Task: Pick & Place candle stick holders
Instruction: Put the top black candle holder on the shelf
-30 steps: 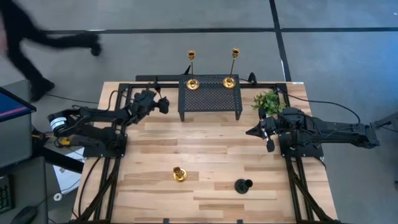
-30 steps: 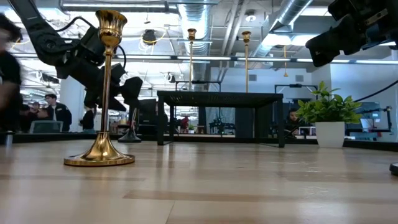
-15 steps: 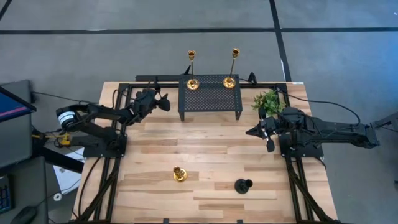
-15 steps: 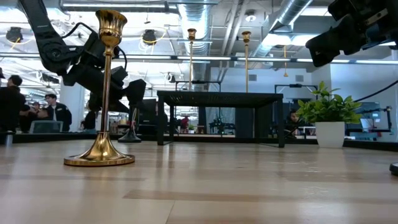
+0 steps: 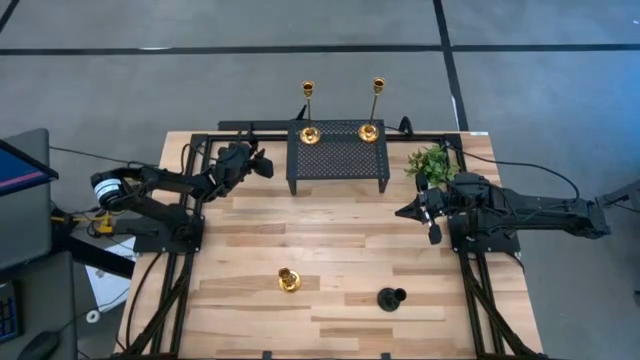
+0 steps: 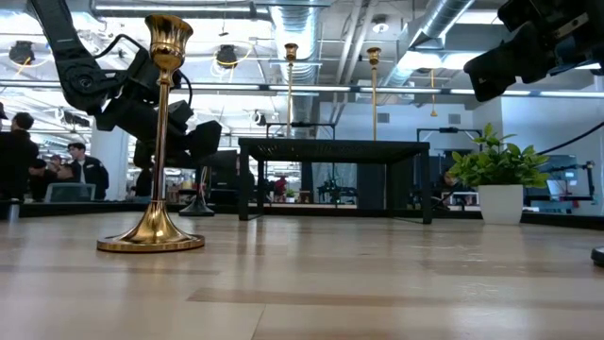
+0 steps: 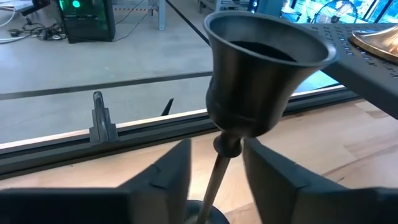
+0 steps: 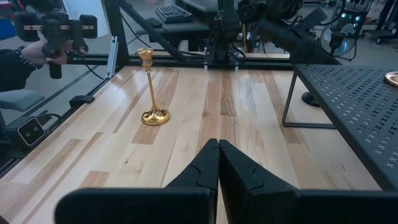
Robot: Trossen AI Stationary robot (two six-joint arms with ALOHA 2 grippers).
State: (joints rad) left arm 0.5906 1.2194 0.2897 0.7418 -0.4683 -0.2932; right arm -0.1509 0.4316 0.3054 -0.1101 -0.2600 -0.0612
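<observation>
The left gripper [image 7: 214,171] straddles the thin stem of a black candle stick holder [image 7: 264,74] beside the mesh rack [image 5: 338,157], fingers apart, seemingly not yet touching. Closing squarely on the stem should prevent tipping. The right gripper [image 8: 218,163] waits closed.
</observation>
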